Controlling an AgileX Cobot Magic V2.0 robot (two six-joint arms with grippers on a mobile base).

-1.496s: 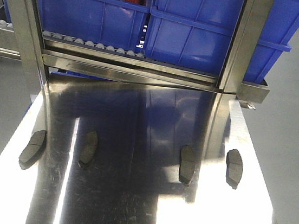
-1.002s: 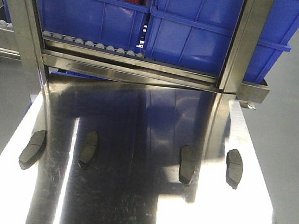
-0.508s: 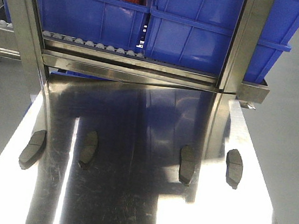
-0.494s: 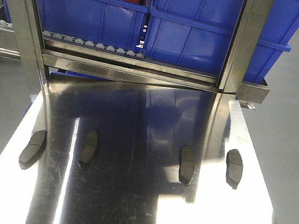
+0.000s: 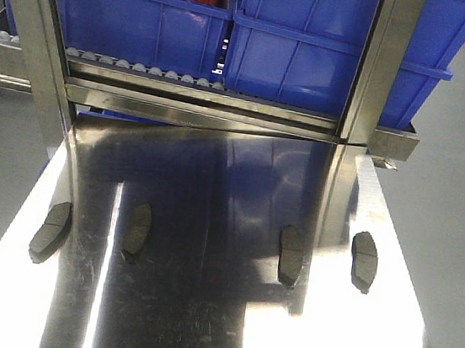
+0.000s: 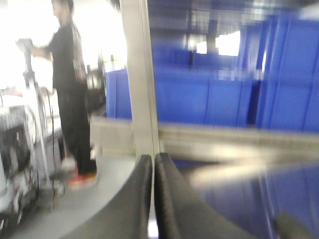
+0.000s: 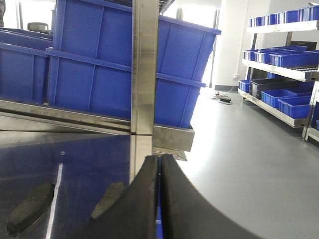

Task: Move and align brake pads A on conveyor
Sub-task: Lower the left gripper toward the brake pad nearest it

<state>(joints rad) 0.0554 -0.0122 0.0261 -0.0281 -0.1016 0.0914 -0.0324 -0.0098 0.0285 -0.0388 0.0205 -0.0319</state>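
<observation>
- The brake pads A (image 5: 136, 232) are four flat, dark-grey curved oblongs with a matte, gritty face. They lie in a loose row across the middle of the front view on the steel table (image 5: 197, 322), well apart from each other.
- The table is mirror-bright and finely scratched. It reflects the blue bins (image 5: 298, 55), smooth ribbed plastic, which sit on a roller rail (image 5: 143, 70) along the top.
- Left gripper (image 6: 152, 159): its smooth black curved fingers are pressed together with nothing between them. This view is smeared by blur; a person (image 6: 70, 89) stands at upper left, and a dark smudge in the lower right corner may be a pad.
- Right gripper (image 7: 159, 158): clenched the same way, holding nothing, below a brushed steel post (image 7: 144, 64).
- In the right wrist view two pads show at lower left, the farther one partly cut off by the fingers.
- Shelving (image 7: 284, 55) at the right is cropped by the frame edge.
</observation>
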